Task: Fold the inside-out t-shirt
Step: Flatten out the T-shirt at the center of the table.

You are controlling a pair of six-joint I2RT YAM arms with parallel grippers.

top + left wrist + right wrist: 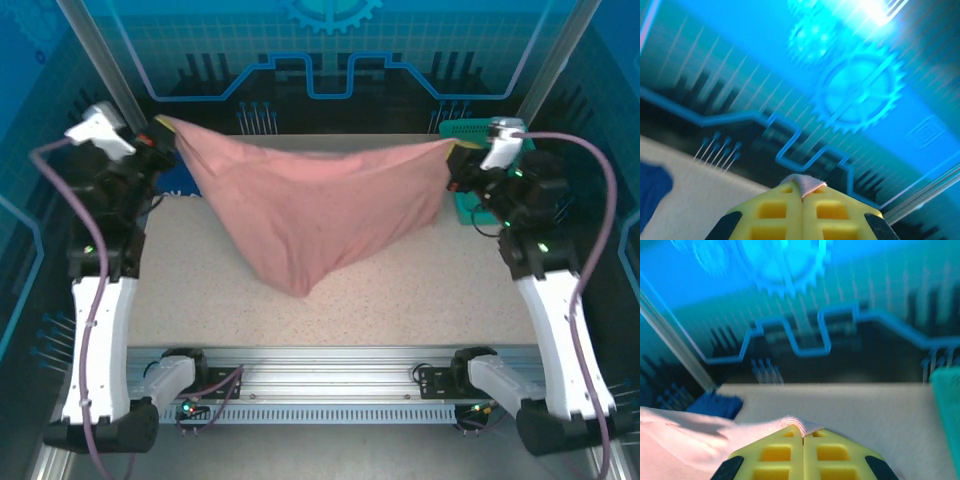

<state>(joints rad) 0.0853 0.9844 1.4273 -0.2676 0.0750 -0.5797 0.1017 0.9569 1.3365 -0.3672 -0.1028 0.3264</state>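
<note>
The inside-out t-shirt (300, 205), dusty pink, hangs in the air stretched between both arms, sagging to a point over the middle of the table. My left gripper (165, 128) is shut on its left top corner; a small fold of pink hem (805, 183) pokes out between the yellow fingertips (775, 210). My right gripper (455, 150) is shut on the right top corner, where the pink cloth (740, 432) runs off to the left of its yellow fingertips (840, 455). Most of the shirt's lower part hangs loose.
A dark blue folded garment (180, 180) lies at the table's back left, also seen as a dark blue garment (715, 404). A green tray (470, 130) stands at the back right. The speckled table (400, 290) lies below the hanging cloth.
</note>
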